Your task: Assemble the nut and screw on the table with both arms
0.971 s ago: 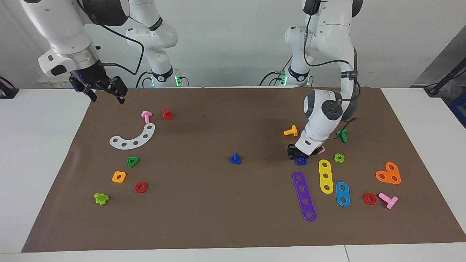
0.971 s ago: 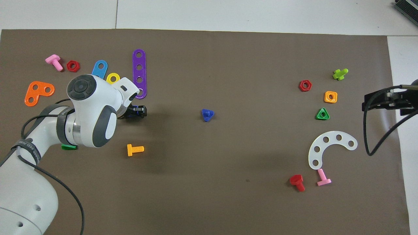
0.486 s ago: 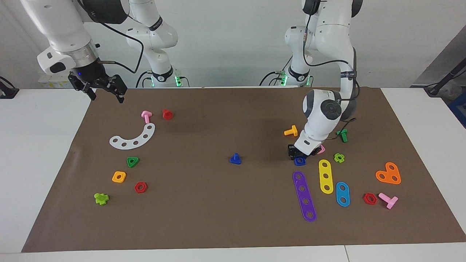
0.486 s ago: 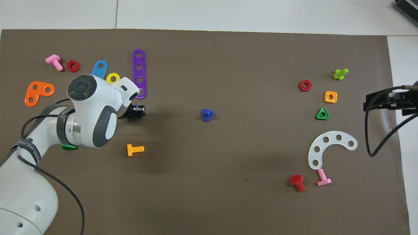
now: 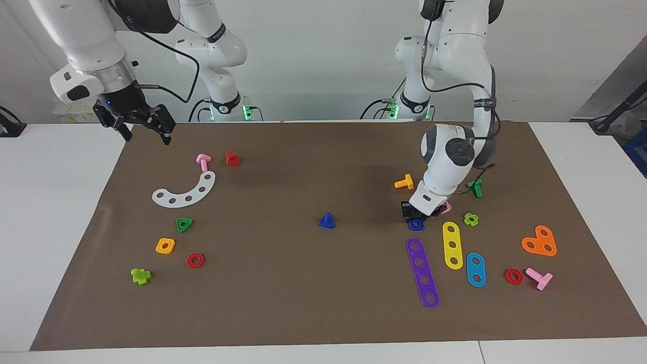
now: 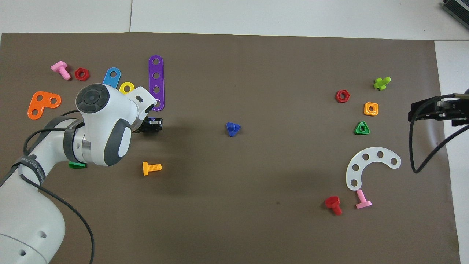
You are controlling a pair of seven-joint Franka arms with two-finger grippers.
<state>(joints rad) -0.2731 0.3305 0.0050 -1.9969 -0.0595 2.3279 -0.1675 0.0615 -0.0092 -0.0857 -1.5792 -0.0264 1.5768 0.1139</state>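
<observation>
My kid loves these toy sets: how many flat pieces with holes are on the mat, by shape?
Straight strips: 3 (purple, yellow, blue)
Curved strip: 1
Heart-shaped plate: 1
Total: 5

Dark blue nut [image 5: 416, 224], dark blue screw [image 5: 327, 221], brown mat [image 5: 303, 303], purple strip [image 5: 422, 272]

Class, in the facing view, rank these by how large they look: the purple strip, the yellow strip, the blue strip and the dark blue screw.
1. purple strip
2. yellow strip
3. blue strip
4. dark blue screw
The strips lie flat on the mat.
</observation>
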